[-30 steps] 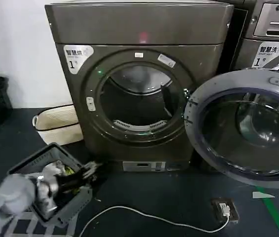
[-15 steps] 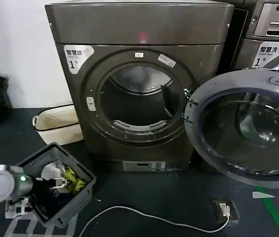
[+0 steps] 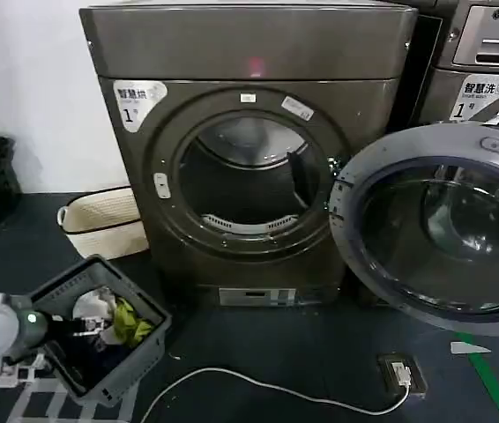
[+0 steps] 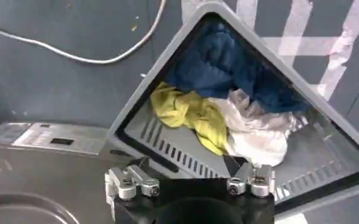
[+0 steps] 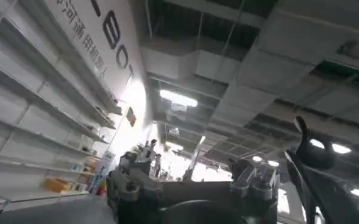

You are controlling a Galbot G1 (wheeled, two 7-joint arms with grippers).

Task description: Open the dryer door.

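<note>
Head view: dryer door (image 3: 435,225) open; left pincer (image 3: 86,324) well apart.

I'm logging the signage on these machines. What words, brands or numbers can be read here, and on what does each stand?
"1": white corner sticker on the dryer; its Chinese characters are too blurred to read.
"LG": top panel of the neighbouring machine.
"1": that machine's white sticker.
Small labels around the dryer's opening: too small.
Large wall lettering in the right wrist view: cut off, unreadable.

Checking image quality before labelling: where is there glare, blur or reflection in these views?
Head view: reflections on the open dryer door glass, left arm blurred at the edge. Right wrist view: bright ceiling lights flare. Left wrist view: evenly lit basket.
</note>
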